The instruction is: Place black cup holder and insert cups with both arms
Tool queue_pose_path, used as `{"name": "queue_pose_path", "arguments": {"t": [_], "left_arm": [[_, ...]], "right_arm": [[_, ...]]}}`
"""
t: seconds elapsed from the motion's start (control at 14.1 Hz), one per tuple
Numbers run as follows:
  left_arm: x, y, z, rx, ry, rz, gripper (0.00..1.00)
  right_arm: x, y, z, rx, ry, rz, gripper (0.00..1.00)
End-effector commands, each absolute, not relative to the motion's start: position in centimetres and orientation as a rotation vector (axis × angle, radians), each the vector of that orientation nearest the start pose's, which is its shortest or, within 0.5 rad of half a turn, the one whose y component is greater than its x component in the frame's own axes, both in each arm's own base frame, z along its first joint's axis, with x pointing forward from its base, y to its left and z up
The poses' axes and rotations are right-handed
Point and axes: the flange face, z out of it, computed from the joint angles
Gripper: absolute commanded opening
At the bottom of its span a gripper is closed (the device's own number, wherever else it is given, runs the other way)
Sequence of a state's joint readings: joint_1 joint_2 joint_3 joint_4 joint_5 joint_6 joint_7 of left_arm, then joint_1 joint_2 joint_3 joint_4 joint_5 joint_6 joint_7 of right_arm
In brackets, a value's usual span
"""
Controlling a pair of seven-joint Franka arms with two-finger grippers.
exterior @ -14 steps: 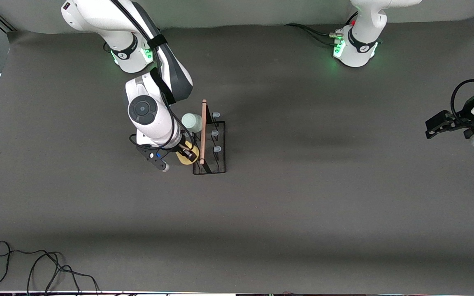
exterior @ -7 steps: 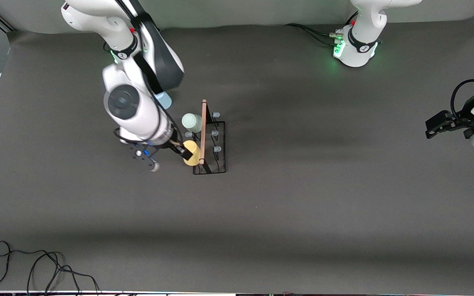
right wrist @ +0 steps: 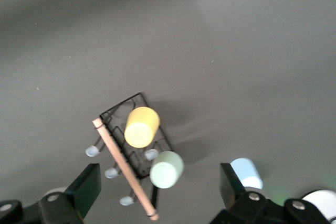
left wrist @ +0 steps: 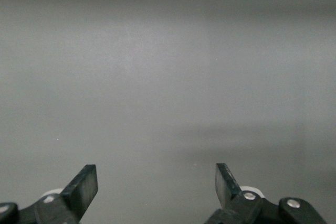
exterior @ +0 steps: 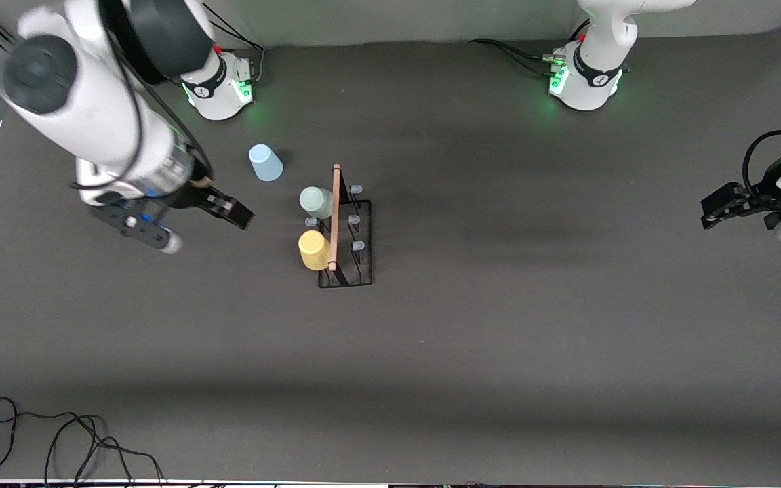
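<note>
The black cup holder (exterior: 356, 254) stands mid-table with its wooden rod (exterior: 335, 217) on top. The pale green cup (exterior: 315, 202) and the yellow cup (exterior: 313, 249) sit on pegs on its side toward the right arm's end. The light blue cup (exterior: 265, 163) stands upside down on the table, farther from the front camera than the holder. My right gripper (exterior: 228, 209) is open and empty, raised beside the holder; its wrist view shows the holder (right wrist: 116, 109), yellow cup (right wrist: 140, 127), green cup (right wrist: 167, 169) and blue cup (right wrist: 246, 172). My left gripper (exterior: 719, 209) waits open at the table's edge.
The arm bases (exterior: 584, 74) glow green along the table's top edge. A black cable (exterior: 65, 440) lies coiled near the front corner at the right arm's end. Several bare pegs with pale blue tips (exterior: 356, 220) stand on the holder's side toward the left arm.
My right gripper has let go of the yellow cup, left it on its peg, and drawn up and away toward the right arm's end. The blue cup has come into view.
</note>
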State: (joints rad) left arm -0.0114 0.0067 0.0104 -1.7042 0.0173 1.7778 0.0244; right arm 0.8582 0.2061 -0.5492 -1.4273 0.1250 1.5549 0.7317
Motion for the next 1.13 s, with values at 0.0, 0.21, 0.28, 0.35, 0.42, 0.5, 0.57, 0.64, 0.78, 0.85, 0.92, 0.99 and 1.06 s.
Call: {"name": "queue_pose_path", "arguments": {"t": [0.0,0.21,0.28,0.35,0.42,0.5,0.57,0.64,0.78,0.85,0.92,0.99,1.06], "left_arm": [[57.0,-0.2,58.5,-3.145,0.061,-0.126,1.00],[56.6,-0.8,58.5,-3.146,0.054,-0.065,1.00],[56.5,-0.8,58.6,-3.147,0.049,-0.065,1.00],[56.5,-1.1,58.7,-3.147,0.054,-0.065,1.00],[56.5,-1.3,58.7,-3.145,0.067,-0.063,1.00],[56.4,-1.3,58.6,-3.145,0.067,-0.046,1.00],[56.3,-1.2,58.7,-3.145,0.074,-0.043,1.00],[56.3,-1.2,58.7,-3.143,0.077,-0.043,1.00],[56.3,-1.2,58.7,-3.145,0.084,-0.041,1.00],[56.3,-1.2,58.7,-3.143,0.086,-0.041,1.00],[56.3,-1.1,58.7,-3.144,0.088,-0.039,1.00],[56.3,-1.0,58.7,-3.144,0.088,-0.041,1.00],[56.3,-0.7,58.8,-3.146,0.081,-0.048,1.00]], "right_arm": [[54.9,19.3,60.7,-3.138,0.424,0.043,1.00],[54.9,11.8,62.2,-3.115,0.256,0.040,1.00],[55.0,9.3,62.3,-3.109,0.215,0.040,1.00],[55.2,7.0,62.5,-3.107,0.183,0.035,1.00],[55.2,4.8,62.8,-3.104,0.147,0.026,1.00],[55.2,2.4,62.9,-3.103,0.113,0.021,1.00],[55.3,0.5,63.0,-3.103,0.080,0.016,1.00],[55.3,-1.2,63.1,-3.102,0.089,0.012,1.00],[55.1,-2.9,63.2,-3.101,0.127,0.006,1.00],[55.1,-3.3,63.2,-3.100,0.139,0.006,1.00],[55.1,-3.4,63.3,-3.101,0.141,0.003,1.00],[55.1,-3.6,63.2,-3.102,0.123,0.005,1.00],[55.3,-3.6,63.1,-3.104,0.068,0.004,1.00]]}}
